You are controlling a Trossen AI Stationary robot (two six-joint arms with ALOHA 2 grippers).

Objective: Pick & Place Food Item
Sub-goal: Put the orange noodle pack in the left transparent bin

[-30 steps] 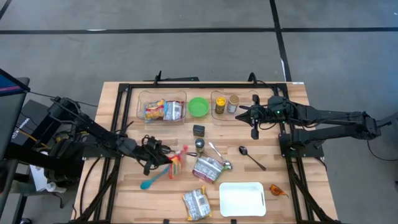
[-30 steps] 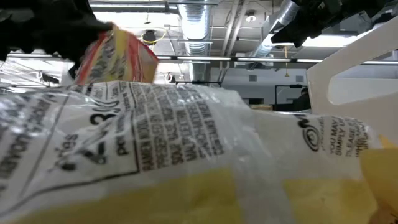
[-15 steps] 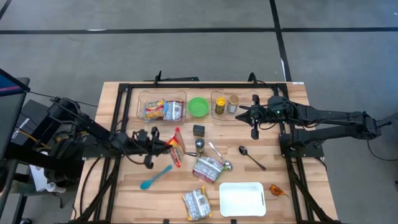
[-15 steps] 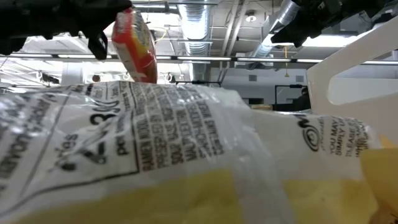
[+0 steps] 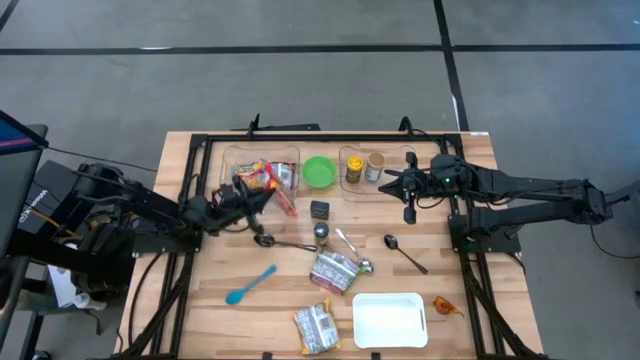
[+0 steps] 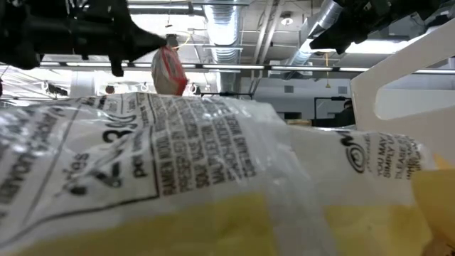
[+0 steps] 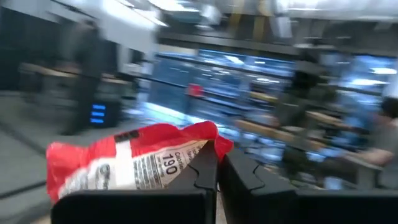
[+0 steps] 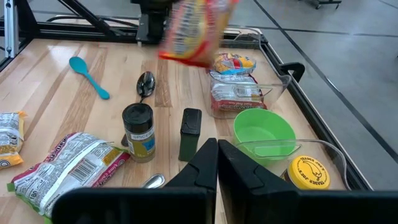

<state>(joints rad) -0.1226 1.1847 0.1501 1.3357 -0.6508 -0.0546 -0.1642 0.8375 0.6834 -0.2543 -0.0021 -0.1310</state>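
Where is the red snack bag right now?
In the high view, the red snack bag hangs in the left gripper's shut jaws, at the clear bin, left of the green bowl.

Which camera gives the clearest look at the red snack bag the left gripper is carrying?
The left wrist view: the red snack bag fills it, label readable. The high view shows it small beside the clear bin, the right wrist view blurred, the low view partly hidden.

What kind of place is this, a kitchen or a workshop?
Likely a lab or workshop: a wooden table on a bare concrete floor, exposed ceiling ducts overhead, and snack bags and spice jars laid out for practice.
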